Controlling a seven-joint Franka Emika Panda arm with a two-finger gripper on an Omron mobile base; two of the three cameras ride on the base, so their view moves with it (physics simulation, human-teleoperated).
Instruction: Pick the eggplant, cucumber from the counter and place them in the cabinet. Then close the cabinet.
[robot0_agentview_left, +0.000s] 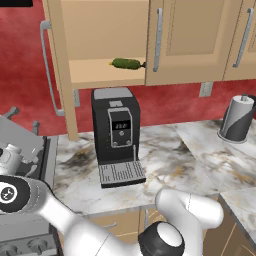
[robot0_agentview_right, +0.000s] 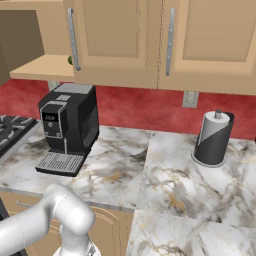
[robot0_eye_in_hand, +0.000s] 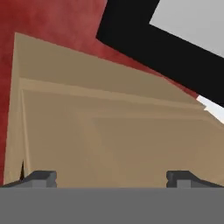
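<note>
**Cucumber shelved, door next**

My gripper (robot0_eye_in_hand: 111, 177) faces tan wood, jaws apart and empty. The cucumber (robot0_agentview_left: 127, 63) lies on the cabinet (robot0_agentview_left: 107, 75) shelf, long axis running along the front edge, beside the closed door. I judge it light, stiff and slick, best taken mid-length across its width.

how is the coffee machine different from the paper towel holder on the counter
The coffee machine is boxy, with a small front display; the paper towel holder is a round upright cylinder. The machine is nearly all black, the holder part white. The machine stands under the open cabinet, the holder far right. Both stand upright on the counter.
</note>
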